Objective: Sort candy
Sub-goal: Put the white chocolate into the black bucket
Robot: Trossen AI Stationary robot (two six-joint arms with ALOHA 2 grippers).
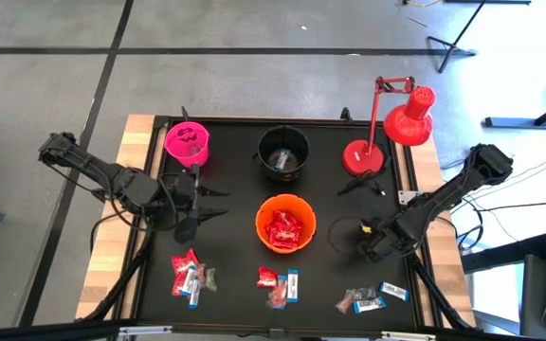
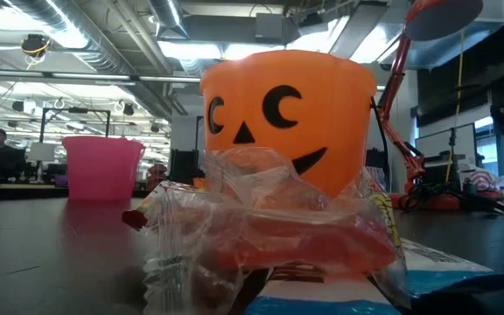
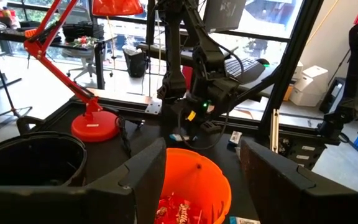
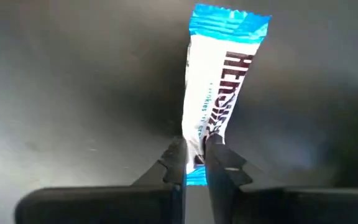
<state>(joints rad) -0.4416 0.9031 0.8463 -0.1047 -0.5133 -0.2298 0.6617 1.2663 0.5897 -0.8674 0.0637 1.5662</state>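
- Right gripper [image 4: 196, 158]: I have its two fingers pinched almost together on one end of a blue-and-white candy bar [image 4: 219, 87]. The bar runs straight out from the tips, with dark table behind it; I cannot tell whether it is lifted or lies flat.
- Position of that arm: in the high view the right gripper [image 1: 374, 239] sits on the right half of the black table [image 1: 235, 161], just beside the orange bucket [image 1: 285, 224] and clear of the loose sweets along the near edge.
- Step in hand: I judge this to be the pick of one bar, grip just made, transport not yet begun.
- Next move: I need to raise the bar clear, carry it over the bucket meant for its kind, and part the fingers above the rim. The orange bucket shows only red packets [image 1: 283, 230], so the black bucket [image 1: 283, 153] or pink bucket [image 1: 188, 143] is the likelier target; I cannot tell which.
- Risk: the hold is on the wrapper's end only, so the bar may swing or slip.
- Remaining candy: three small heaps, left [image 1: 191, 275], middle [image 1: 279, 284] and right [image 1: 372, 297].
- Left gripper [image 1: 218, 202]: waits with fingers wide apart, holding nothing, left of the orange bucket.
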